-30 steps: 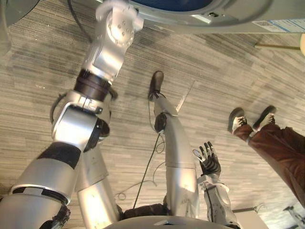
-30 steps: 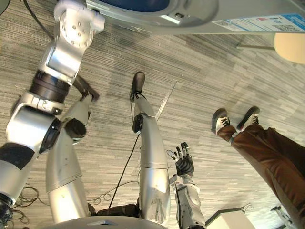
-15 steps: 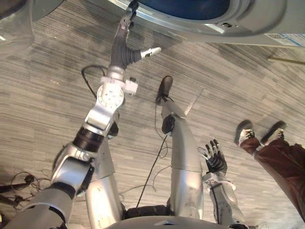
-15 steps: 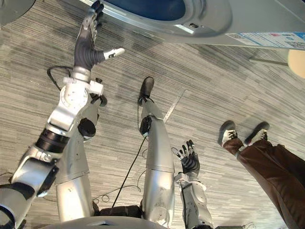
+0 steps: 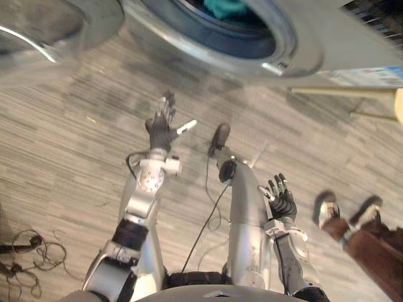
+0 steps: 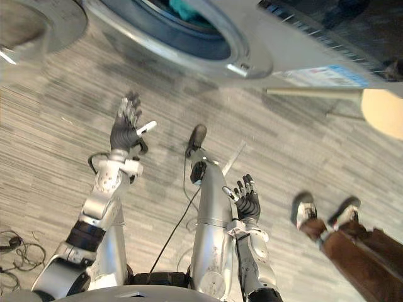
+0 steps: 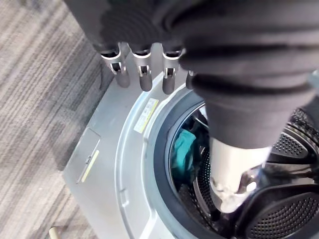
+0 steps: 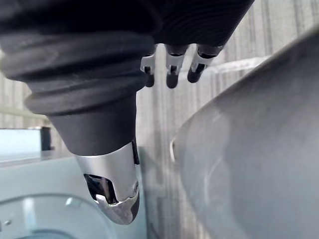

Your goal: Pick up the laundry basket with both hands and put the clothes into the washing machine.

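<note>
Since half a second ago the left hand (image 5: 162, 129) has been drawn back from the washing machine (image 5: 308, 47) rim. It is now held over the floor (image 5: 63, 145), short of the opening, with fingers straight, thumb out and nothing held. The right hand (image 5: 281, 200) is seen lower, fingers spread, likewise empty. Teal clothes (image 7: 183, 152) lie ahead of the left hand, inside the drum (image 7: 291, 144). A person's shoes (image 5: 327, 211) are noted near the right hand's outer side.
</note>
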Motion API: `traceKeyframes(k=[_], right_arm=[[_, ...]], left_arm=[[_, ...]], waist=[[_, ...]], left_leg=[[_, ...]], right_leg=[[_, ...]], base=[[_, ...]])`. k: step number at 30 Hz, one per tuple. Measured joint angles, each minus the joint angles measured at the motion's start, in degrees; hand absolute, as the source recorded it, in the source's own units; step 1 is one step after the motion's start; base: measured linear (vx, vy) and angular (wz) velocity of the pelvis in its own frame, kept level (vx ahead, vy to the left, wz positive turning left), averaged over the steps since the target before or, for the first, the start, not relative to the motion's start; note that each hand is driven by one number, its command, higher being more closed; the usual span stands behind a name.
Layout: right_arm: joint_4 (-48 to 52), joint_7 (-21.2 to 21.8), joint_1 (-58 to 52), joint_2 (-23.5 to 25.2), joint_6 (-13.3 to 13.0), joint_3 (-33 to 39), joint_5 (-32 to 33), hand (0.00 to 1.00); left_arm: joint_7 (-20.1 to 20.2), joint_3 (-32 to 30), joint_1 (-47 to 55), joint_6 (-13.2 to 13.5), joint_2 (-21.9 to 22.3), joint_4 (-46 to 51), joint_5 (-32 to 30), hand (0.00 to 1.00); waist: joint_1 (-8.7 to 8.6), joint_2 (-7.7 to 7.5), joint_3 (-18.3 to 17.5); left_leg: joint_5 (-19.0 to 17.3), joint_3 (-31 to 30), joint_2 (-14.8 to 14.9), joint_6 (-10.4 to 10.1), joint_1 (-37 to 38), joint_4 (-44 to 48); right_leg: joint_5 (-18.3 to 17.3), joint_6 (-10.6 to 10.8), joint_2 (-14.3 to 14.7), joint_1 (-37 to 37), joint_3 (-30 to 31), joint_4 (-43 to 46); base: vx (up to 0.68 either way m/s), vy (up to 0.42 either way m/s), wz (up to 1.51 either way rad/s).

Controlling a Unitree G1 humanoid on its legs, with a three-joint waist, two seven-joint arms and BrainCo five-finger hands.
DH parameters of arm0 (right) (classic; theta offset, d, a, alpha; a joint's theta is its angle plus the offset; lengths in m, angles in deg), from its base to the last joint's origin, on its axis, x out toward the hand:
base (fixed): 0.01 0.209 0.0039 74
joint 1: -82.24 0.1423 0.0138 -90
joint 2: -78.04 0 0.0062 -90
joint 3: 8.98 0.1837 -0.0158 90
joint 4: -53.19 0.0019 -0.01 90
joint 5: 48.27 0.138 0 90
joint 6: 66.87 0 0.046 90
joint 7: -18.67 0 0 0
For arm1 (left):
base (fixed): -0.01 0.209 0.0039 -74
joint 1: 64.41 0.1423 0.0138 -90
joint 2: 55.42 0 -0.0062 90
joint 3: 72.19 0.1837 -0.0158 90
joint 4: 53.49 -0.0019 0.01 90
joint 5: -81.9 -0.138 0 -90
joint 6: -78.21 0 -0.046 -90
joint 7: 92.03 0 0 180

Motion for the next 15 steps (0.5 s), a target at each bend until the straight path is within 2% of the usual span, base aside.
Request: traceKeyframes(k=[2, 4, 5, 6, 7, 8, 9, 10, 11, 12, 13, 14, 15], right_arm=[[-0.9, 0.0, 0.2, 1.0, 0.7, -1.0, 0.0, 0.0], [-2.2, -0.7, 0.1, 1.7, 0.9, -1.5, 0.0, 0.0], [-2.7, -0.9, 0.1, 1.6, 1.0, -2.0, -0.1, 0.0], [-4.0, -1.1, 0.0, 1.8, 1.5, -2.0, -0.1, 0.0], [-5.2, -1.0, -0.5, 2.5, 1.9, -1.9, -0.2, 0.0], [-5.4, -1.0, -1.0, 2.5, 2.1, -1.9, -0.3, 0.0], [-4.9, -0.7, -2.6, 2.5, 2.2, -1.8, -1.0, 0.0], [-4.2, -0.6, -4.1, 2.5, 2.2, -1.2, -1.6, 0.0], [-3.7, -0.5, -5.5, 2.9, 2.1, -0.3, -2.0, 0.0], [-3.5, -0.5, -6.2, 3.7, 2.1, 0.8, -2.2, 0.0], [-3.3, -0.4, -6.9, 4.8, 2.1, 1.5, -2.2, 0.0], [-3.7, 0.0, -7.2, 6.3, 2.4, 2.0, -2.1, 0.0], [-3.4, 0.2, -8.3, 8.6, 3.0, 2.4, -1.9, 0.0]], left_arm=[[1.8, 0.6, 4.1, 0.1, 0.4, -1.5, 2.1, 0.0], [3.3, 0.6, 8.3, 0.2, 1.2, -1.6, 4.0, 0.0], [3.6, 0.7, 9.0, 0.2, 1.2, -1.6, 4.5, 0.0], [4.5, 0.7, 10.3, 0.2, 1.1, -1.6, 4.8, 0.0], [5.3, 0.7, 11.2, 0.2, 1.1, -1.5, 5.5, 0.0], [5.5, 0.5, 12.2, 0.4, 1.3, -1.8, 5.6, 0.0], [6.1, 0.1, 14.0, 0.5, 1.9, -2.4, 5.7, 0.0], [6.8, 0.0, 15.8, 0.6, 2.3, -2.4, 5.6, 0.0], [7.1, 0.0, 17.5, 0.8, 2.8, -2.3, 5.6, 0.0], [7.2, 0.0, 19.0, 0.9, 3.0, -2.1, 5.5, 0.0], [7.1, 0.0, 21.0, 0.9, 3.2, -2.0, 5.5, 0.0], [6.6, 0.2, 22.0, 0.9, 3.4, -2.3, 5.2, 0.0], [6.1, 0.0, 23.3, 0.8, 3.0, -2.3, 4.2, 0.0]], waist=[[0.32, 0.57, -0.3], [0.42, 2.25, -1.6], [0.38, 2.91, -2.2], [0.66, 4.05, -4.1], [0.95, 4.43, -7.1], [0.86, 4.76, -8.5], [0.1, 5.87, -11.0], [-0.75, 6.66, -13.1], [-1.28, 7.11, -15.1], [-1.46, 7.61, -16.5], [-2.03, 7.48, -17.6], [-2.26, 7.62, -18.7], [-2.88, 6.43, -20.3]], left_leg=[[0.9, -0.1, -1.5, -1.3, 7.6, -4.0], [2.5, -0.3, -4.5, -3.7, 17.4, -12.7], [2.5, -0.1, -5.0, -3.8, 19.4, -14.8], [1.9, 1.8, -5.4, -4.4, 23.3, -18.5], [0.9, 4.6, -4.0, -1.6, 24.5, -13.2], [0.0, 5.5, -2.7, -0.4, 25.1, -7.6], [-2.5, 6.4, 0.3, 0.0, 27.9, 2.5], [-6.2, 6.3, 1.8, -0.5, 30.3, 6.9], [-8.8, 6.1, 2.7, -2.0, 32.7, 8.9], [-10.8, 5.6, 2.8, -4.8, 34.9, 9.7], [-13.0, 1.1, 1.4, -8.5, 36.6, 8.1], [-13.6, -1.9, -1.0, -9.1, 37.9, 4.4], [-13.9, -2.9, -3.4, -8.9, 39.3, -1.8]], right_leg=[[-0.5, 0.0, -0.4, 6.8, -0.4, -1.5], [-0.6, 0.0, -1.5, 15.4, -2.4, -4.7], [-0.7, 0.0, -1.8, 17.4, -3.2, -5.7], [0.2, -1.0, -2.2, 21.1, -4.6, -9.2], [1.1, -2.3, -3.1, 23.5, -6.5, -11.1], [1.3, -2.4, -3.3, 25.0, -7.5, -11.8], [1.3, -2.3, -3.1, 28.3, -9.3, -12.7], [1.1, -2.1, -2.9, 30.2, -10.5, -13.2], [1.0, -1.9, -2.5, 31.3, -10.8, -13.7], [1.2, -1.4, -2.3, 32.0, -10.5, -14.0], [2.1, -0.6, -1.4, 32.5, -9.5, -14.8], [3.7, 0.2, -0.2, 32.5, -8.2, -16.4], [7.0, 0.8, 0.6, 32.4, -7.2, -21.3]], base=[[-0.03, -0.147, 0.25], [0.04, -0.133, 0.52], [0.07, -0.116, 0.61], [0.11, -0.102, 0.54], [0.16, -0.111, 0.49], [0.19, -0.064, 0.42], [0.14, -0.004, 0.38], [0.09, 0.086, 0.38], [0.03, 0.113, 0.13], [-0.01, 0.153, -0.17], [-0.04, 0.147, -0.4], [-0.08, 0.138, -0.5], [-0.08, 0.107, -0.43]])
